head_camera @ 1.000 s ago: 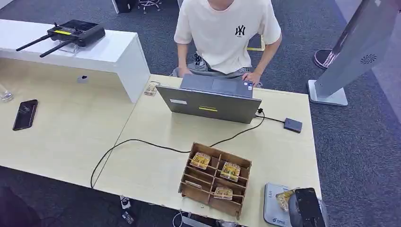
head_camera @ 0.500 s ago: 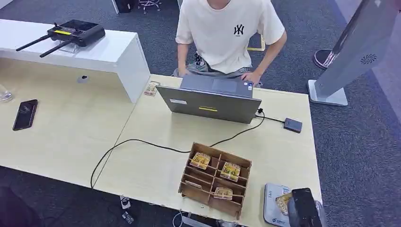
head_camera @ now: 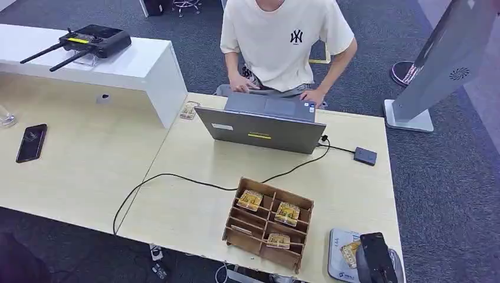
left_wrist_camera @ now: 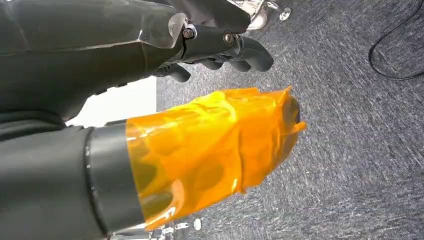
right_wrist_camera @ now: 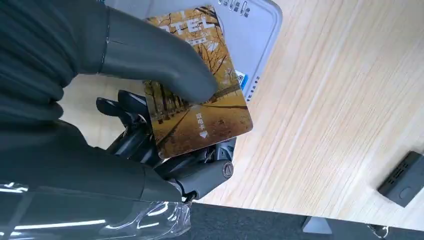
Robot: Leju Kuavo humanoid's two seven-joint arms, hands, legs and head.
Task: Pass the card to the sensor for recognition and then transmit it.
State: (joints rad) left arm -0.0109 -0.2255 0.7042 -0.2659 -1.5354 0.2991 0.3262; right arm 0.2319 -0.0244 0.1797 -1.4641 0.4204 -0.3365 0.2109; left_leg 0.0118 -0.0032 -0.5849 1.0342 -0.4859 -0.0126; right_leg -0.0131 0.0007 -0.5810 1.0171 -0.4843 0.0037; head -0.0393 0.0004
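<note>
Card (right_wrist_camera: 200, 107): we see it pinched under the thumb of the right hand (right_wrist_camera: 125, 120), held over the grey sensor (right_wrist_camera: 250, 30) at the desk (head_camera: 194, 206) corner.
Right hand: grasping the card.
Left hand (left_wrist_camera: 220, 47): hanging above carpet, fingers curled in, holding nothing.
Step in hand: reading the card.
Doing it well: we judge the card should lie flat and close over the sensor face, steady, with the grasp firm until it registers.
Next recipient: person (head_camera: 283, 41) behind laptop (head_camera: 262, 130), likely.
</note>
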